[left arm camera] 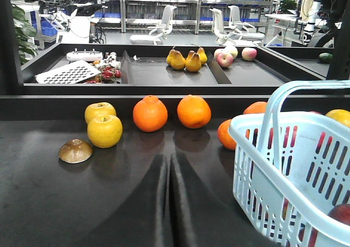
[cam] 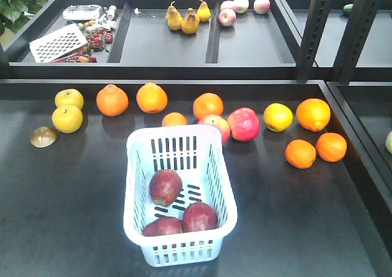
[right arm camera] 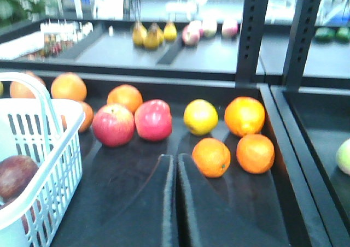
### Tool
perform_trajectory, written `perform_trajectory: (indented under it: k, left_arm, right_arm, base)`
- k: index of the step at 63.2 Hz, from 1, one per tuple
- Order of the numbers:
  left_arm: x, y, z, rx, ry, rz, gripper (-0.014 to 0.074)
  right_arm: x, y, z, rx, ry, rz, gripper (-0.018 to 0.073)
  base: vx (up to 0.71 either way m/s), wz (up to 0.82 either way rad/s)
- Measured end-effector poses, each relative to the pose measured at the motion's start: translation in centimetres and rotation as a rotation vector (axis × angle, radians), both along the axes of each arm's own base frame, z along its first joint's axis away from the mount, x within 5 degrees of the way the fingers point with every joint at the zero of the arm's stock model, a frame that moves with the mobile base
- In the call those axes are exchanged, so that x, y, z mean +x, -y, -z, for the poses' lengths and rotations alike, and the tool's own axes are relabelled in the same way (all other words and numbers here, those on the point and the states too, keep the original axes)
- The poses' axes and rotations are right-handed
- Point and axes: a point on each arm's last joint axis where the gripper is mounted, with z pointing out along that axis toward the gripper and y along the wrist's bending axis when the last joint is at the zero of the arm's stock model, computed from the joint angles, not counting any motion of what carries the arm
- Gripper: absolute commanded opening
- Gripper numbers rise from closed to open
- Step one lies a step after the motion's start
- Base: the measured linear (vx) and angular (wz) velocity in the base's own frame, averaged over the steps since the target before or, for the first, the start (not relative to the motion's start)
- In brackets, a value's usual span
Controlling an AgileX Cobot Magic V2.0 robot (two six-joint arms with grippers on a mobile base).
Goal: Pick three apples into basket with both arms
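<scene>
Inside the basket (cam: 215,166) lie all three apples (cam: 166,186), so picking looks complete; both arms' jaws appear pressed together, empty; next move: retract.

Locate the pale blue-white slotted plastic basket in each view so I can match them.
Front view: pale blue-white slotted plastic basket at lower centre, three dark maroon apples inside.
Left wrist view: lower right corner, hoop handle up.
Right wrist view: lower left corner.
Shared landmark: the yellow pears on the back shelf.

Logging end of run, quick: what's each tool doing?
Left tool: closed, empty.
Right tool: closed, empty.
Three apples lie in the basket.
</scene>
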Motion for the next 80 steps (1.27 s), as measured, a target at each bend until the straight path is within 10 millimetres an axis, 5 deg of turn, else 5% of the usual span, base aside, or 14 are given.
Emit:
perform_trajectory:
  k: [10,80]
  left_arm:
    - [0.0,0.0,0.0,0.0,-0.002,0.0,-0.0006]
    - [0.0,0.0,0.1,-0.001,-0.003,0.0,-0.0006]
  right_arm:
    - [-1.2,0.1,2.0,0.009,0.084,0.0,-0.0008]
    - [-1.3,0.2,2.4,0.006,0.062,0.002,-0.0008]
  base:
    - [0.0,0.0]
    - [0.0,0.0]
